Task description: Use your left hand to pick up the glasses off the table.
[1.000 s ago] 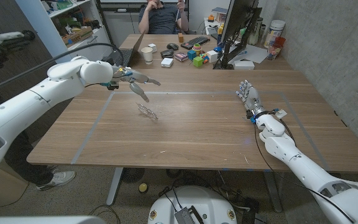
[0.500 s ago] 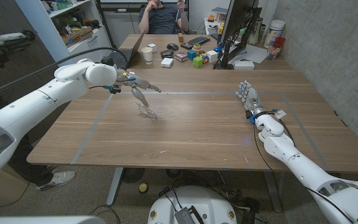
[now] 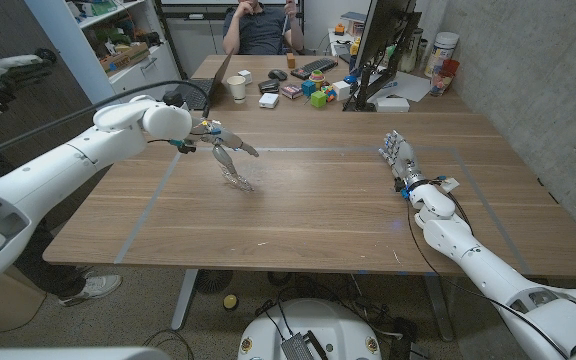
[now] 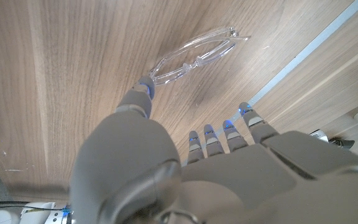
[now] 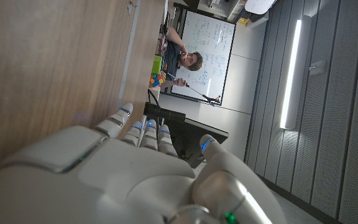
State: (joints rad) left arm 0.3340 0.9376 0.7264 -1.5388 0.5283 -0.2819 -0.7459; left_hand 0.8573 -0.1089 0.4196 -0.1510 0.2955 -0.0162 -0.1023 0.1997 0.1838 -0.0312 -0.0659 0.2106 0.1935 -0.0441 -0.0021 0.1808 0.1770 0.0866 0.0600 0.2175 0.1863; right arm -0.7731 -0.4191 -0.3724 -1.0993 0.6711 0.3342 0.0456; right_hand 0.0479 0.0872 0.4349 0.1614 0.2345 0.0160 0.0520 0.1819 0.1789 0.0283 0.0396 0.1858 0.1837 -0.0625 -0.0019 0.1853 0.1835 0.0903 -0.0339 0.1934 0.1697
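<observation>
Glasses [image 3: 236,179]: clear-framed pair, lying on the wooden table [image 3: 318,215] left of centre in the head view, just inside a pale tape line [image 3: 158,195] that marks out a rectangle on the wood. In my left wrist view the glasses [image 4: 191,55] sit in the upper middle of the frame, lenses transparent, wood grain showing through.

Left hand [image 3: 223,140]: mine, reaching in from the left edge of the head view, poised directly above the glasses, fingers spread and pointing down toward them. It holds nothing. In the wrist view my left hand [image 4: 197,168] occupies the lower half; the tip of one finger [image 4: 143,90] is just beside the near end of the frame. Whether it touches, I cannot tell.

Right hand [image 3: 398,155]: mine, at centre right of the head view, well apart from the glasses, held above the table with fingers extended forward and apart, holding nothing. The right wrist view shows its back [image 5: 117,180] along the lower part.

Background, upper middle of the head view: a second desk with a white cup [image 3: 237,87], coloured blocks [image 3: 317,93], a monitor [image 3: 380,40], and a seated person [image 3: 260,25] behind.
</observation>
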